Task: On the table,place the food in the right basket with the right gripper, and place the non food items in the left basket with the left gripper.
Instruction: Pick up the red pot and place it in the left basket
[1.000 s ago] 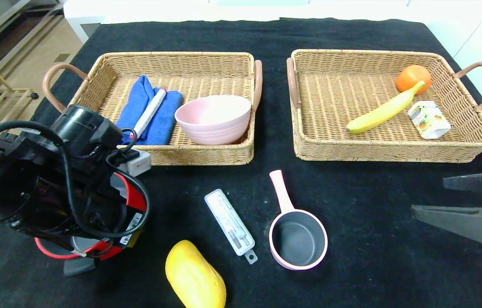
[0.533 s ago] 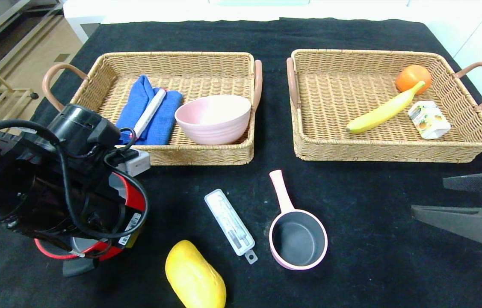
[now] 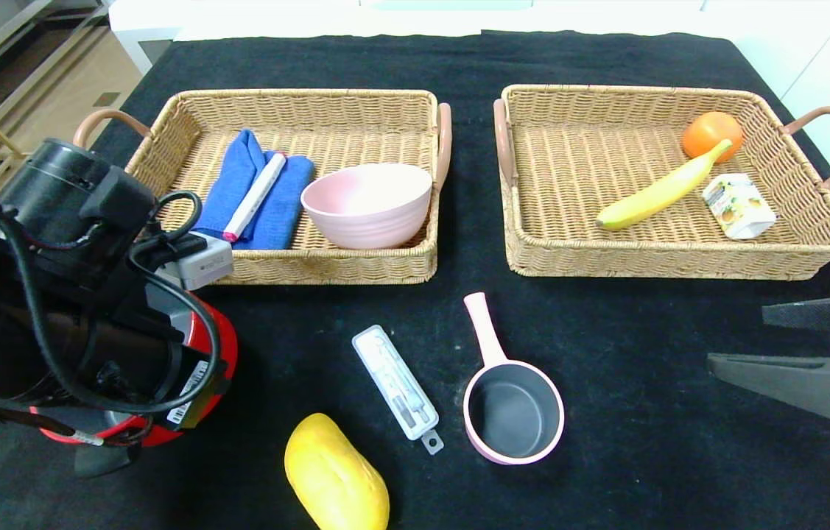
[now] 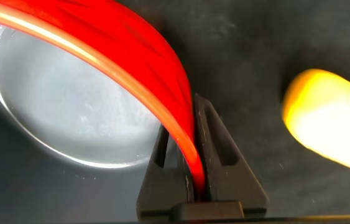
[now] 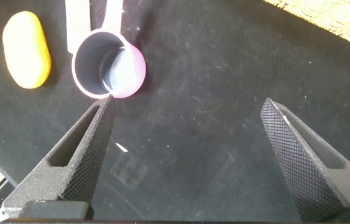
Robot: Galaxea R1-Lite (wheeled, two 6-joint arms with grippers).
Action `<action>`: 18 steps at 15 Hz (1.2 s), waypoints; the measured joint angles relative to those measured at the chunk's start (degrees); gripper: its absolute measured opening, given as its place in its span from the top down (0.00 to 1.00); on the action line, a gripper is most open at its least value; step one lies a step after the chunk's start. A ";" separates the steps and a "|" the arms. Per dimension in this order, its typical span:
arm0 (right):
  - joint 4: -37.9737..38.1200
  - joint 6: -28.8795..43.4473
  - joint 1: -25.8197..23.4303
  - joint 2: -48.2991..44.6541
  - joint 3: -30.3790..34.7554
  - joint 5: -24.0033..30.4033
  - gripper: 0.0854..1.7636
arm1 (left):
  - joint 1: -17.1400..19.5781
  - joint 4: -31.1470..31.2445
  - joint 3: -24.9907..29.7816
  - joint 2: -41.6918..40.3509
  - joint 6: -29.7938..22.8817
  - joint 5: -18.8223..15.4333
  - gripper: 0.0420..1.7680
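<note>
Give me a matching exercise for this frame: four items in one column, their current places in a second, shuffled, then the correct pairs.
Items:
1. red pot
2. pink bowl
3. banana
4. mango

Places:
A. right basket
B. loose on the table
C. rim pinched by the left gripper
D. left basket

Pairs: 1-C, 2-D, 3-A, 4-B

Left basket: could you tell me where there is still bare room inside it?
The left basket has bare wicker along its far wall, behind the blue cloth and pink bowl. Its near half is crowded by those two.
</note>
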 joint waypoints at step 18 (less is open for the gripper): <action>0.00 0.00 -0.83 -0.69 -0.44 -0.04 0.03 | -0.17 -3.85 -23.52 2.04 11.84 3.25 0.91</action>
